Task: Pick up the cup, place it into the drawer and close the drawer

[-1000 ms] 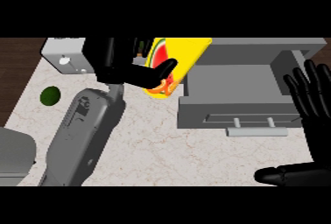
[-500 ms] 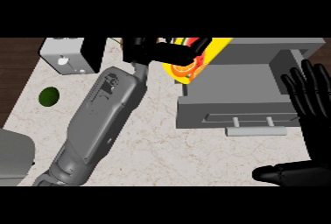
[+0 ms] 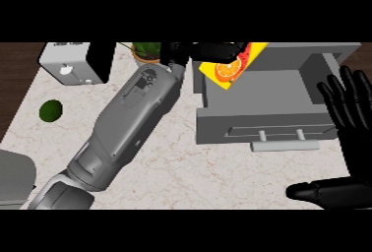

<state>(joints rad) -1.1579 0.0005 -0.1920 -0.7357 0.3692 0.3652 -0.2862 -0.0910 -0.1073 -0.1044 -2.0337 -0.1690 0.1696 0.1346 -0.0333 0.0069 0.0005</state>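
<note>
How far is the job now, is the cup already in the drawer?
Picked up: the left hand holds the yellow cup over the open drawer, at its back left corner. Left: releasing it inside and closing the drawer. The right hand rests open at the right.

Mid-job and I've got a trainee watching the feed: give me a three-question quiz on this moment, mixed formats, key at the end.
1. True or false: the yellow cup with the orange-slice print is held by the left hand over the open grey drawer.
2. Multiple choice: the right hand is A) curled round the drawer's handle, B) open with fingers up at the view's right edge, C) resting on the cup.
3. Fill in: the small green round object lies on the counter to the ___ of the left forearm.

Key: 1 true; 2 B; 3 left.
</note>
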